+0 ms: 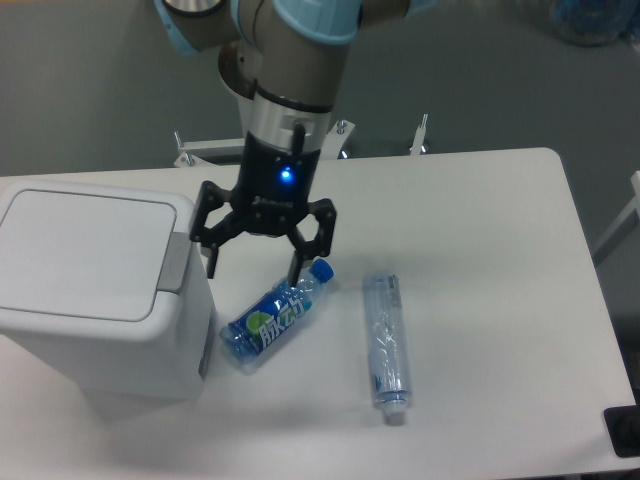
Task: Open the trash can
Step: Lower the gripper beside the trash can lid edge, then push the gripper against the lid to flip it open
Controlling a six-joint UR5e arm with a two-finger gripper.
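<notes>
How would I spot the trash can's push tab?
Start at the big white trash can on the table's left side. On its right edge, facing the open gripper, sits the push tab: the only grey patch on the white bin.

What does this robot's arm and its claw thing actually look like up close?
The arm is a thick grey tube with pale blue caps at its joints. Below it sits a silver metal ring, then a black body with a small blue light glowing on it. The gripper is black, with two jointed fingers built from linked bars that taper to narrow tips. No loose cables show.
</notes>
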